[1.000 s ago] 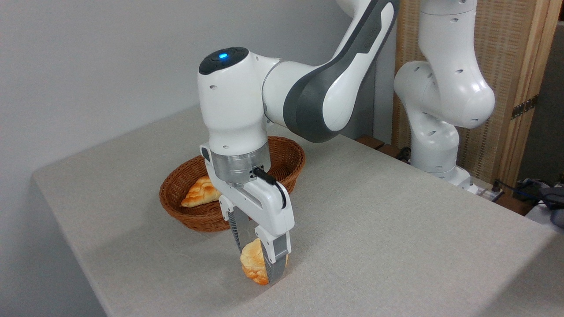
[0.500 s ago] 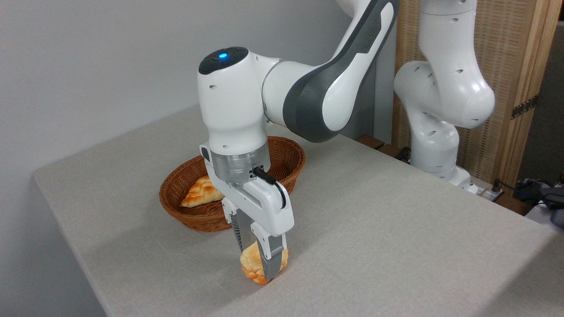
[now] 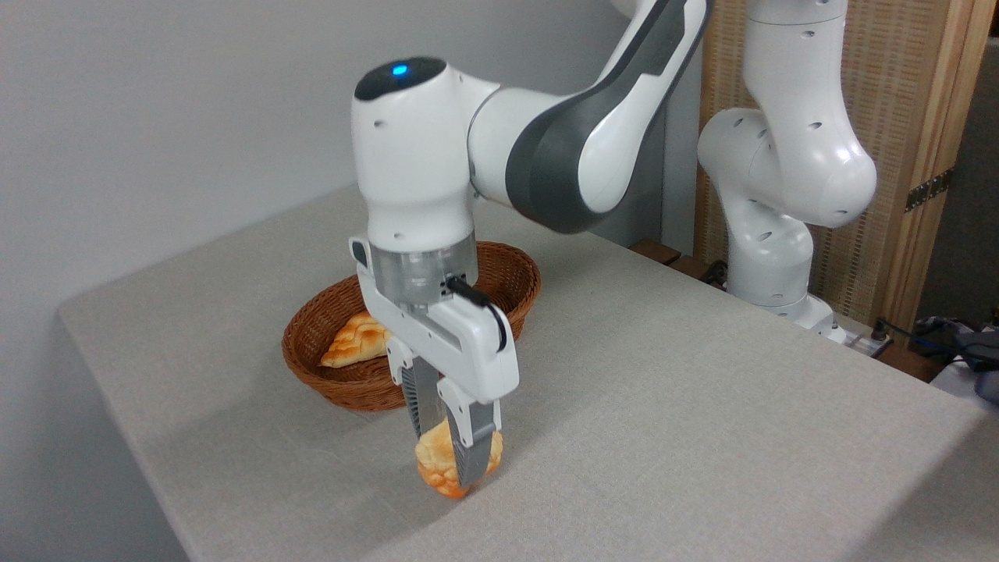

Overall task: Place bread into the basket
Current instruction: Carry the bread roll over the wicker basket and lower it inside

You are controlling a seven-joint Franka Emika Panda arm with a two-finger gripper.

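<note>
Arm bent over, wrist vertical, gripper pointing down, fingers clamped on the bread.

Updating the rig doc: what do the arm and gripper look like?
Glossy white arm with dark grey joint panels, a blue light in a black cap and a silver wrist ring. White gripper body with a looped black cable; grey ribbed fingers.
</note>
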